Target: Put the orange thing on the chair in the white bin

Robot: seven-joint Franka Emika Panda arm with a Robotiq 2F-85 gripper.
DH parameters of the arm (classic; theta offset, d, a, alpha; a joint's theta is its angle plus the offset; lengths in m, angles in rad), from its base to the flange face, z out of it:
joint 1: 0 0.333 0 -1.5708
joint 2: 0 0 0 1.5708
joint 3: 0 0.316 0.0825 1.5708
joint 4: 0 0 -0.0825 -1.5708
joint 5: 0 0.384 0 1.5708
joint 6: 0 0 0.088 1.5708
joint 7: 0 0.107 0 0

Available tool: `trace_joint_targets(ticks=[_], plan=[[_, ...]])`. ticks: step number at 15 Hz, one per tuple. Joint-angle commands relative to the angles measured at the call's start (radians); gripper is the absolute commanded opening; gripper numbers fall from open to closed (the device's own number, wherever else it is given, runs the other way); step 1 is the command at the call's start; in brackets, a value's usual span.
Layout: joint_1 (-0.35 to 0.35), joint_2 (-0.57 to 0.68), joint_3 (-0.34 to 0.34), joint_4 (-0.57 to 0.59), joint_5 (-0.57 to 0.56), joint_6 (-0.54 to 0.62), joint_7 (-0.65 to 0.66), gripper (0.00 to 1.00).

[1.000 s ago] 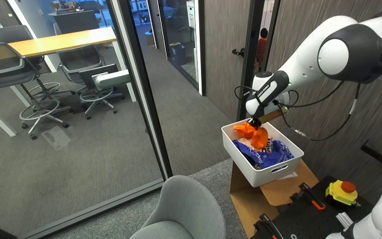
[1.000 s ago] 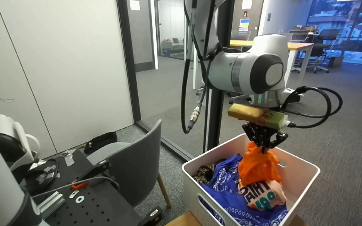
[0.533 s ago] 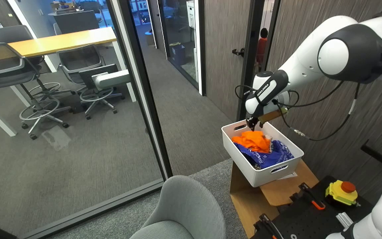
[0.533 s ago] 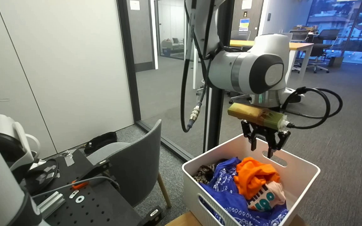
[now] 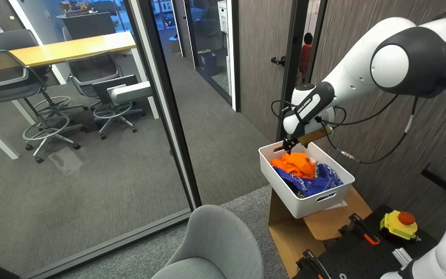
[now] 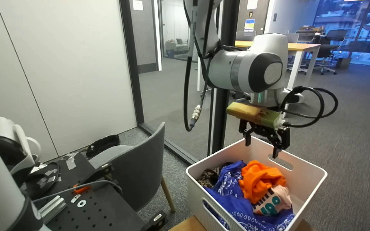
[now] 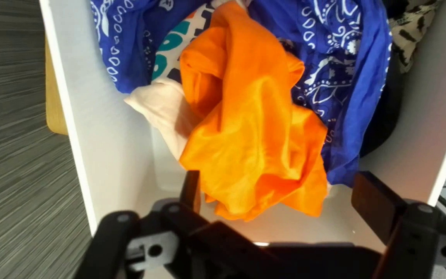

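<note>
I can't read all the print on the pale cloth [image 6: 275, 201]; the orange cloth [image 6: 262, 179] covers part of it. My wrist view cuts off the gripper [image 7: 280, 197] at the bottom edge (and blurs it somewhat). In an exterior view, the bottom edge crops the near gray chair [image 5: 225, 240].

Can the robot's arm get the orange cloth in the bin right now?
Probably yes: the jaws hang open over the white bin, and the orange cloth lies inside with nothing seen covering it. They'd likely have to shift a bit and go down.
</note>
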Motion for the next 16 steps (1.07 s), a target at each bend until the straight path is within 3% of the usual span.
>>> trace_joint_targets(ticks=[1, 9, 16], plan=[[0.056, -0.116, 0.000, -0.087, 0.013, -0.065, 0.048, 1.00], [0.169, -0.478, 0.027, -0.338, -0.016, -0.289, 0.207, 1.00], [0.208, -0.860, 0.148, -0.511, 0.196, -0.633, 0.082, 1.00]])
